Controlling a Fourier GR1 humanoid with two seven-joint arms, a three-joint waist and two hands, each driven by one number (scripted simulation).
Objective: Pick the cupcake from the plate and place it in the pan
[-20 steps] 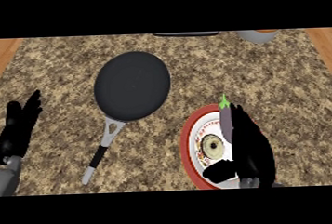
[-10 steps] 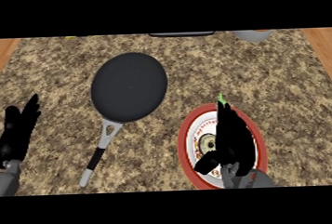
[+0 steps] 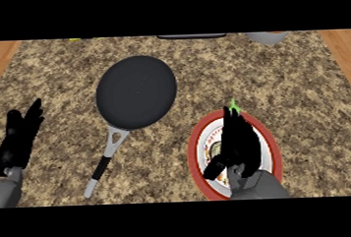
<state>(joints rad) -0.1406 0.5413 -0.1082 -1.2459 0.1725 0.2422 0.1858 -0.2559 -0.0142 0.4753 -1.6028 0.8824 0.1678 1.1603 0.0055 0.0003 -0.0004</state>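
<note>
My right-hand fingers (image 3: 233, 123) are straight and together, pointing to the far side, not curled round anything. The thumb (image 3: 215, 169) sticks out to the left, nearer my wrist. The right hand (image 3: 239, 145) lies flat over the middle of the round plate with a red rim and white centre (image 3: 196, 156), near-right on the counter. The cupcake I can't make out: my palm covers most of the plate's centre. Only 1 small green tip (image 3: 234, 106) pokes out just past my fingertips, at the plate's far rim; it belongs to the purple eggplant.

Left of the plate & farther off sits the round black frying pan (image 3: 136, 92), nothing in it. Its grey handle with a black grip (image 3: 107, 159) runs toward the near-left, apart from the plate.

My left hand (image 3: 18, 140) rests at the left edge, fingers up and relaxed, holding nothing.

All of it is on the speckled brown granite counter (image 3: 293, 87). 1 grey bowl (image 3: 266, 37) is cut off at the far edge, right side.
</note>
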